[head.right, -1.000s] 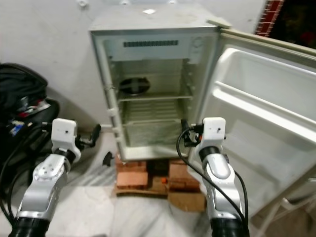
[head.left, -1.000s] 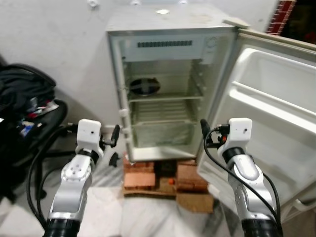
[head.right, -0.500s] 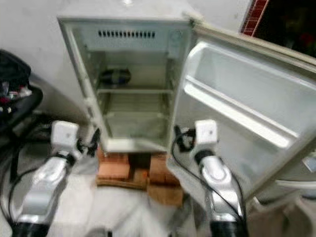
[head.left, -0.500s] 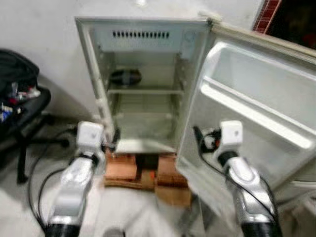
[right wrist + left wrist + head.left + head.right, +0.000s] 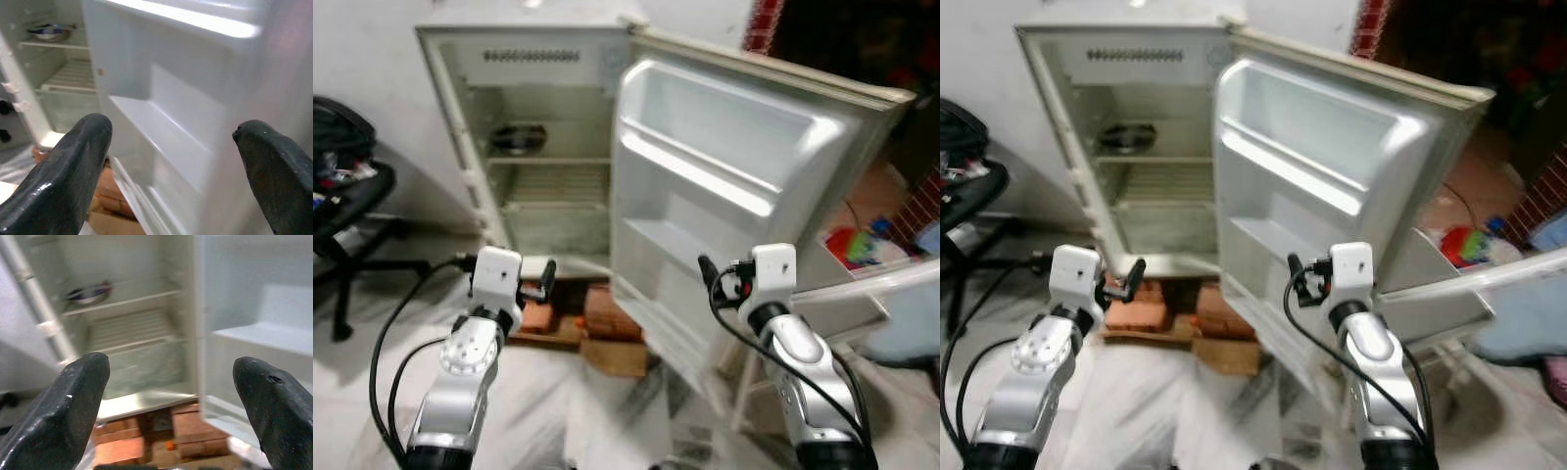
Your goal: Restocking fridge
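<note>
Your fridge (image 5: 543, 147) stands upright ahead-left, its door (image 5: 724, 186) swung open rightward. Your left gripper (image 5: 171, 396) and right gripper (image 5: 171, 166) reach forward, fingers spread wide, holding nothing.

Bright light is glaring on the door (image 5: 724, 157) shelf rim. The room behind, at upper right, is staying dark. Wrist views are looking soft, with blurred backgrounds.

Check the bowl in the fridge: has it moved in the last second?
No. The bowl still sits on the left of the upper shelf; only the camera has shifted.
</note>
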Available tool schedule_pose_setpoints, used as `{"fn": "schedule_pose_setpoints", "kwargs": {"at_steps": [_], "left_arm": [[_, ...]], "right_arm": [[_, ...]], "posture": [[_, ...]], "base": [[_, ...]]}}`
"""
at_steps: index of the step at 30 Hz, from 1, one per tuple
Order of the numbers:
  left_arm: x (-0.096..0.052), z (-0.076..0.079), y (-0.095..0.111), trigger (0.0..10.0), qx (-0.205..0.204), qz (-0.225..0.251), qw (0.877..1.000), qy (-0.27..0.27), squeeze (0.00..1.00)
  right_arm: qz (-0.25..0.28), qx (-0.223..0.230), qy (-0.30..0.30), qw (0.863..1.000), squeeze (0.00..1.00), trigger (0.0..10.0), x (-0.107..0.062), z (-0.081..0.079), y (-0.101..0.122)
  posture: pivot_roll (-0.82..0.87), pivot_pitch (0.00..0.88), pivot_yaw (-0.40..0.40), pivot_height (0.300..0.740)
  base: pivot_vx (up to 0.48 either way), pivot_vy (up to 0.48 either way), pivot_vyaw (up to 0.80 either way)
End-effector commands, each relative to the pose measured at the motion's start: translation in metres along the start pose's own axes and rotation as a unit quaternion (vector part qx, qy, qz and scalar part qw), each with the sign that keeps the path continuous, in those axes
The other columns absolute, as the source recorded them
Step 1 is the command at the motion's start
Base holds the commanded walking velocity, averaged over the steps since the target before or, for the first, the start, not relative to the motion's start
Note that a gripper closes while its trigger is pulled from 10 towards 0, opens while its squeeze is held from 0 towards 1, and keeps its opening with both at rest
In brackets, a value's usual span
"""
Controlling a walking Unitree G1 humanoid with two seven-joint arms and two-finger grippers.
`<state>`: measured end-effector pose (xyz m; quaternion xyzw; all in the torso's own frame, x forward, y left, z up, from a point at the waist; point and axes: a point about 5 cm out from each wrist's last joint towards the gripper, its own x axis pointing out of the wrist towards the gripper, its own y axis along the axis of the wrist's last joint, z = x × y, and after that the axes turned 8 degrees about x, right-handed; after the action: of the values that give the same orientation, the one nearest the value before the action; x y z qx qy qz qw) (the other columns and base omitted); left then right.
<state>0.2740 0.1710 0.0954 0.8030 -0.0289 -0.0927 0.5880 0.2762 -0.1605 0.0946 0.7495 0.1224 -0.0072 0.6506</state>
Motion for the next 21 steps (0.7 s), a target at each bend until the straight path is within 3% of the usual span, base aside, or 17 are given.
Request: {"fn": "schedule_pose_setpoints", "kwargs": {"at_steps": [1,5,17,21], "left_arm": [[-0.001,-0.003,0.002,10.0,0.009,0.008,1.000,0.002,0.00],[-0.001,-0.006,0.000,10.0,0.010,0.005,1.000,0.000,0.00],[-0.002,-0.014,-0.004,10.0,0.003,-0.005,1.000,0.025,0.00],[-0.002,-0.015,-0.005,10.0,-0.003,-0.009,0.999,0.034,0.00]], "right_arm": [[0.003,0.002,0.021,1.000,0.00,10.0,0.001,-0.005,0.004],[0.001,-0.003,0.026,1.000,0.00,10.0,0.002,-0.005,0.006],[0.050,-0.005,0.002,0.999,0.00,10.0,0.007,0.000,0.023],[0.053,-0.002,0.008,0.999,0.00,10.0,0.009,-0.001,0.025]], "posture": [[0.05,0.000,-0.017,0.740],[0.05,0.000,-0.017,0.740],[0.06,0.000,-0.020,0.740],[0.06,0.000,-0.020,0.740]], "base": [[0.000,-0.446,0.00],[0.062,-0.225,0.00],[0.463,0.000,0.00],[0.124,0.000,0.00]]}}
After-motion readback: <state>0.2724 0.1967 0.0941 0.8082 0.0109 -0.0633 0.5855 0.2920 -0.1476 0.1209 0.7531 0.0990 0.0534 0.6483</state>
